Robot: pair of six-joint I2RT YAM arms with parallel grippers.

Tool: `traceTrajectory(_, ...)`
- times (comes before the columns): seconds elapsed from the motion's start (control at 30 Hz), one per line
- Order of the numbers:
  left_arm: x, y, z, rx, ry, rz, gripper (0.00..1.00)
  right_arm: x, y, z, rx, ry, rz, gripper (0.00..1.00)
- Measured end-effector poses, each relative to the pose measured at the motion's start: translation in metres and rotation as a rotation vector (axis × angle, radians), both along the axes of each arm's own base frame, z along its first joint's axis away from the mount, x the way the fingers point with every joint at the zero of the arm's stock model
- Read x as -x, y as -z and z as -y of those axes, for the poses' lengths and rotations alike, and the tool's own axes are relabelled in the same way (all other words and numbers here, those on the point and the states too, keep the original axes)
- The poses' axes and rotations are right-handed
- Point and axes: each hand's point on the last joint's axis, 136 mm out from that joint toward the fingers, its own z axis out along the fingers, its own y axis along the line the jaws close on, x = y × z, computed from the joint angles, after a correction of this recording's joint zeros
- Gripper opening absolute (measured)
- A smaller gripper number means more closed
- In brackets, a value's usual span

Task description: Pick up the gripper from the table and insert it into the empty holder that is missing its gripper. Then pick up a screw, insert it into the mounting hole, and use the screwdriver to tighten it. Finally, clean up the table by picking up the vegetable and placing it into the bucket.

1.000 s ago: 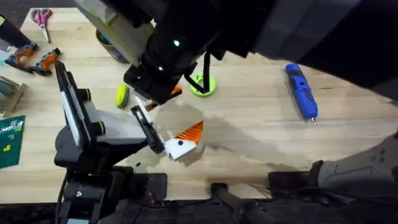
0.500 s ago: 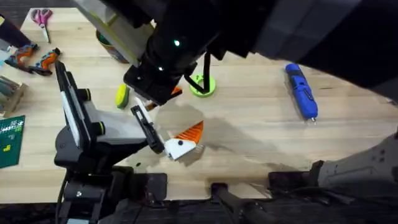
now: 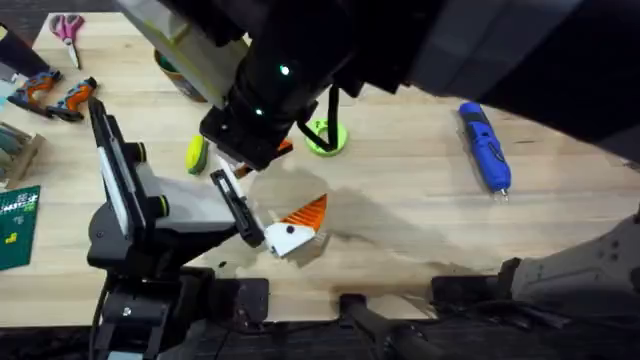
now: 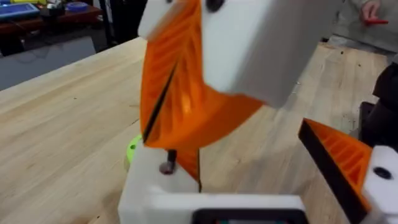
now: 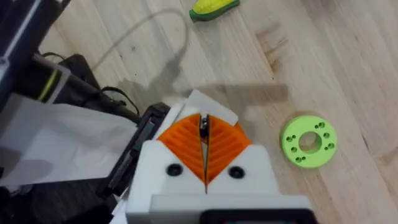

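Left hand (image 3: 268, 195): I see it well above the worktop (image 3: 420, 230) near the middle of the near edge, its 2 fingers spread apart and gripping nothing
Holder (image 4: 155, 199): the white finger base of my left hand, sitting directly under the tip of the right hand
Gripper (image 4: 188, 167): a narrow orange piece pointing out level from the holder; I cannot tell whether it is fully seated
Right hand (image 5: 204, 122): reaches across from the right and hangs over the left hand's far finger, its 2 orange pads (image 5: 186, 146) pressed together on a small dark screw (image 5: 203, 126) at their tips
Screw tip: the left wrist view puts its lower end just at the holder, beside the orange piece; contact I cannot confirm
Screwdriver (image 3: 485, 146): lies flat toward the right edge of the worktop, well apart from both hands
Vegetable (image 3: 196, 152): lies on the worktop left of the middle, just beside the right arm's wrist
Bucket (image 3: 172, 72): toward the far edge, left of centre, mostly hidden behind the right arm
Green ring (image 3: 325, 138): flat on the worktop near the middle, close to the right hand
Scissors (image 3: 68, 28): far left corner
Orange-handled tools (image 3: 58, 96): at the left edge
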Motion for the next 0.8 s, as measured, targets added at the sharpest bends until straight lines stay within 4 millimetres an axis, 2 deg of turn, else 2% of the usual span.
traceTrajectory(0.8,0.0003,0.0001,0.0002,0.0,0.002,-0.001,0.985,-0.0031,0.0029,-0.0055,-0.006,0.0,0.004,0.006)
